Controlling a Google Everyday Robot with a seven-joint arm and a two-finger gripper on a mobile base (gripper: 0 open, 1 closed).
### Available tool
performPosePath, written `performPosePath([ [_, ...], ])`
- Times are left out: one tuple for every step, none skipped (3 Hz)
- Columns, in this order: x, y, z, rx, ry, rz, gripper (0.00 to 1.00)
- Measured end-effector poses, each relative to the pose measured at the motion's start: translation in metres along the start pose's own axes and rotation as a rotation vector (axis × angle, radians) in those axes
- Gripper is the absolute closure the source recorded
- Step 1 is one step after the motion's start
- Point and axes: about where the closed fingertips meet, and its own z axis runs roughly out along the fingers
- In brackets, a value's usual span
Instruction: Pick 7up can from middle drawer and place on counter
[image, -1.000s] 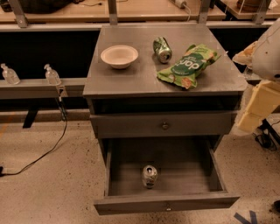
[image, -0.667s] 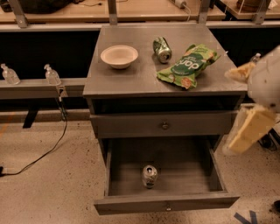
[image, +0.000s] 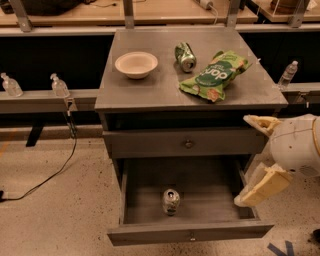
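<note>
The 7up can (image: 170, 201), pale silvery with a shiny lid, lies in the front part of the pulled-out middle drawer (image: 190, 233). The grey counter (image: 150, 90) is the cabinet's top above it. My gripper (image: 245, 161), white with two beige fingers (image: 263, 186), is at the right of the cabinet, over the drawer's right wall. Its jaws are spread wide and hold nothing. It is to the right of the can and apart from it.
On the counter lie a white bowl (image: 136, 64), a dark green can (image: 185, 56) on its side and a green chip bag (image: 215, 75). A shut drawer with a knob (image: 188, 144) sits above the open one. A cable (image: 45, 177) runs across the floor at left.
My gripper has moved left and down, from beside the cabinet's right edge to over the open drawer's right wall. The can has not moved.
</note>
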Motion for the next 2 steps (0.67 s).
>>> performPosePath([
  [0.000,0.000,0.000,0.000,0.000,0.000,0.00],
  [-0.007,0.001,0.025,-0.021,-0.094,-0.028,0.00],
])
